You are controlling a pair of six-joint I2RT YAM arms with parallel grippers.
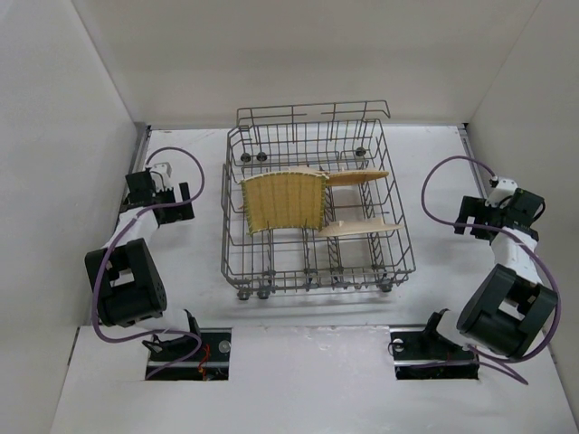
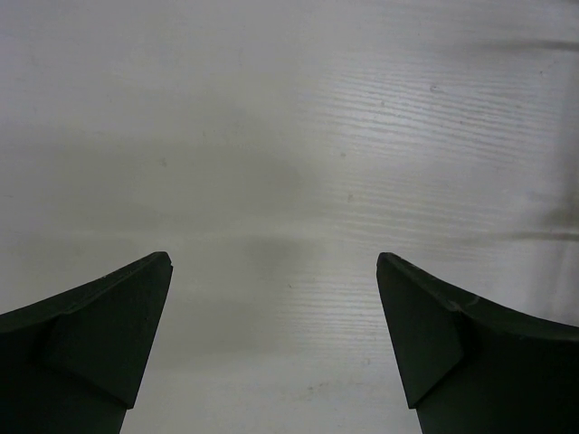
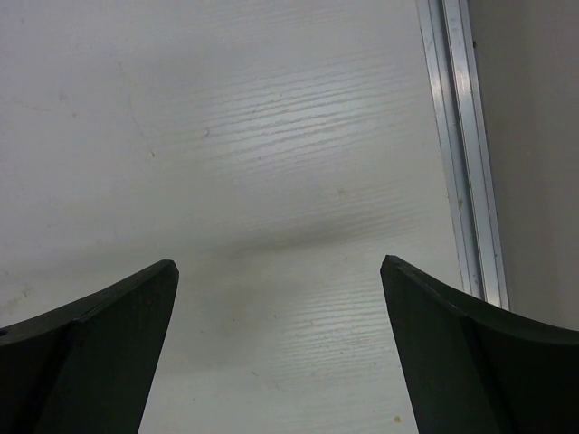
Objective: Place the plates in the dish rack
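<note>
Plates: every one I can see is inside the dish rack (image 1: 317,271). A yellow ribbed plate (image 1: 283,201) stands on edge among the tines left of centre, its broad face toward the camera. To its right the far beige plate (image 1: 360,177) and the near beige plate (image 1: 364,230) show edge-on. I cannot make out a 4th plate; it may be hidden behind the yellow one.
Dish rack: a grey wire basket on small wheels, in the middle of the white table (image 1: 434,280).
Table around the rack: no plate shows on it in any of the 3 views.
Left gripper (image 2: 274,262): released, fingers spread wide with nothing between them, over bare tabletop left of the rack.
Right gripper (image 3: 280,264): also released and empty, over the tabletop right of the rack, close to an aluminium rail (image 3: 461,154) at the table's edge.
Step in hand: the loading looks finished or very nearly so, with both arms standing clear of the rack.
Next move: I judge it calls for little. Look for any plate not yet accounted for. If there is none, leave the rack alone.
Writing: no brand, label or lettering can be read anywhere.
</note>
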